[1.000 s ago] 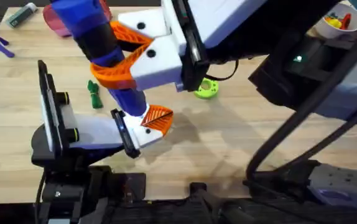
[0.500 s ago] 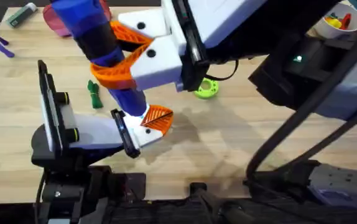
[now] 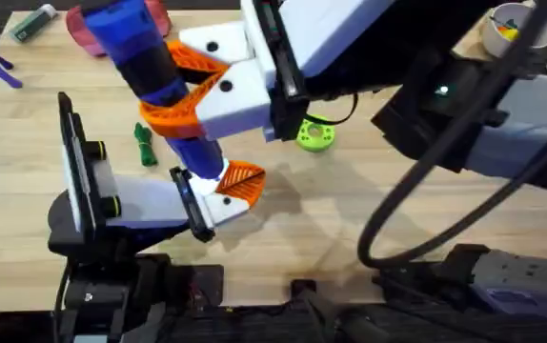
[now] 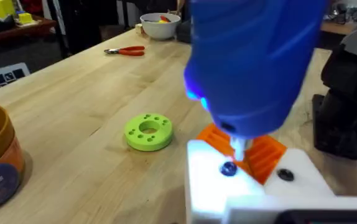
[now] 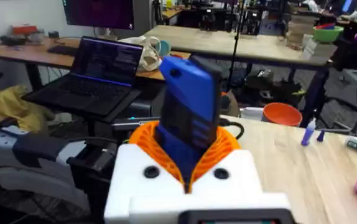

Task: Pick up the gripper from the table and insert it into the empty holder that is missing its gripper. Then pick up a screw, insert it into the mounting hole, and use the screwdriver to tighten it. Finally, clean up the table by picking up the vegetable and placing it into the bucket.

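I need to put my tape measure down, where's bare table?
Bare wood lies right of the green disc and orange-tipped block. It is crowded around the blue screwdriver, toy vegetable and left arm's claw.

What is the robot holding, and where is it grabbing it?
The right gripper holds the blue screwdriver around its body, its orange pads on either side. The bit points down at the holder.

Green holed disc [image 3: 315, 134] mid-table; red-handled pliers [image 4: 125, 51] near white bowl [image 4: 160, 25].
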You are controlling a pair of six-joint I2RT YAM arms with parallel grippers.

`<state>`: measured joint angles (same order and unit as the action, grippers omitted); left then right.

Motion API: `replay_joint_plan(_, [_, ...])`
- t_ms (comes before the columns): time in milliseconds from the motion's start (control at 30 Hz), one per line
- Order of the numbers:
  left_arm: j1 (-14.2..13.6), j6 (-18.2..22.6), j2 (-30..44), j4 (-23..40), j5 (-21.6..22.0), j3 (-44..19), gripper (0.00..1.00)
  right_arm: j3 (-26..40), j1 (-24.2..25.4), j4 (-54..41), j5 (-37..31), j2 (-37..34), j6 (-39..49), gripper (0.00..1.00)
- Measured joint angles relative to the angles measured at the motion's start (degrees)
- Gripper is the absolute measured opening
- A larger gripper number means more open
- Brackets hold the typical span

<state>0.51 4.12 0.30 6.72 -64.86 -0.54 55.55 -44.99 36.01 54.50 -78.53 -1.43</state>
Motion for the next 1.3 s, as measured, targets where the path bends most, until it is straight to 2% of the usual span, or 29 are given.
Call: replay_joint_plan(1300, [0.0, 0.0, 0.0, 0.0, 0.0, 0.0, 0.008, 0.0, 0.0, 0.0, 0.0, -1.6, 0.9, 0.025])
